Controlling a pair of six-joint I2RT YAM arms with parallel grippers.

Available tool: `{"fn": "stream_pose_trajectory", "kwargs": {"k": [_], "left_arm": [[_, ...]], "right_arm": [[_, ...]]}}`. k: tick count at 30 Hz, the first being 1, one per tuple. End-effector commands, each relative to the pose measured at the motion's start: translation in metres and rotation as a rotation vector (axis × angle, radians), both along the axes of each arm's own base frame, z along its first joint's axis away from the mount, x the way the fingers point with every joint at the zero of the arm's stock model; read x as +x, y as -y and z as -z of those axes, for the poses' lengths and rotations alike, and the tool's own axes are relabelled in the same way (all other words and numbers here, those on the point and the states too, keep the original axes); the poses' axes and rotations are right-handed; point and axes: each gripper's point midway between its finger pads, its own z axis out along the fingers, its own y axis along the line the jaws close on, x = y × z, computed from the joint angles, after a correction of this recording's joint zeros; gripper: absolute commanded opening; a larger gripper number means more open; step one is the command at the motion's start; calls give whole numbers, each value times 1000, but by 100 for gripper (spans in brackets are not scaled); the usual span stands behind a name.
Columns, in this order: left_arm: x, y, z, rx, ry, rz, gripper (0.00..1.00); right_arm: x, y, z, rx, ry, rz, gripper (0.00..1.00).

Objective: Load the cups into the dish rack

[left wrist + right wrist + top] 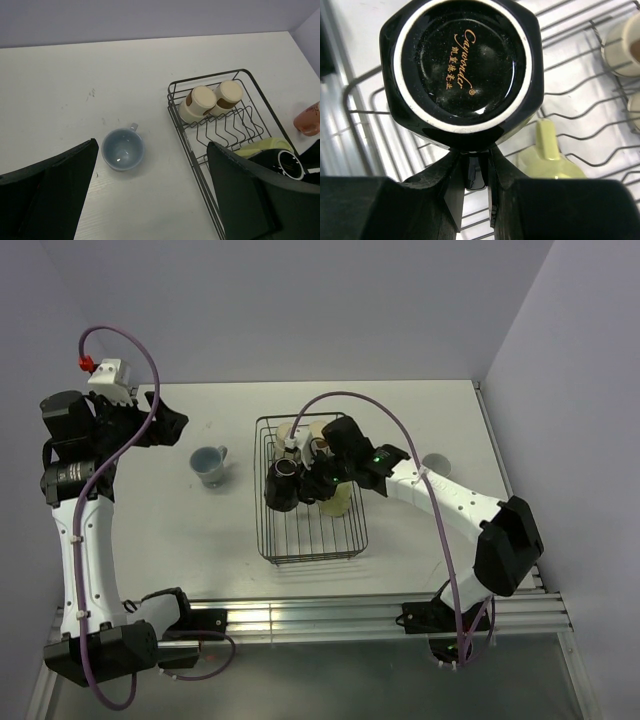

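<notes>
In the middle of the white tabletop [420, 410] sits the rectangular black wire dish rack [310, 532], long side running away from the arms. Pale lilac-grey walls [300, 300] close the table in at the back and on both sides, and a ribbed aluminium rail [350, 615] runs along the bottom edge.

Over the rack's left half, the right gripper [476, 167] has its jaws nearly closed, pinching the handle of the glossy black cup [462, 65]. The cup's base, ringed in cream and lettered in gold, faces the wrist camera. Whether the cup touches the wires I cannot tell.

At the rack's far end lie two tan handleless tumblers [199, 104], side by side with cream bases showing. A pale yellow handled mug [547, 160] rests inside, lower right in the wrist view.

Left of the rack, well apart from it, a pale blue-grey mug [209, 466] stands upright on the table. A salmon-pink mug [307, 119] is outside the rack, to its right.

The left gripper [150, 192] hangs at the upper left, jaws spread wide – holding nothing.
</notes>
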Motion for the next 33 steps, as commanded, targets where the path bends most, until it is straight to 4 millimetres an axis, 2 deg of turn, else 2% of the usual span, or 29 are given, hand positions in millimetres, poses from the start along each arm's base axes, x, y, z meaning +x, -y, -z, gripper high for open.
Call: {"fn": "stream_pose_trajectory", "kwargs": {"k": [1, 6, 17, 33], "left_arm": [[-9, 11, -23, -17, 68, 35, 99], [-6, 9, -25, -5, 85, 30, 99], [-1, 8, -15, 2, 82, 31, 99], [-1, 7, -12, 4, 95, 24, 99]], "right_arm": [[30, -16, -30, 69, 144, 42, 0], [37, -22, -10, 40, 119, 74, 0], [41, -32, 7, 38, 127, 124, 0], [47, -26, 32, -8, 171, 170, 0]]}}
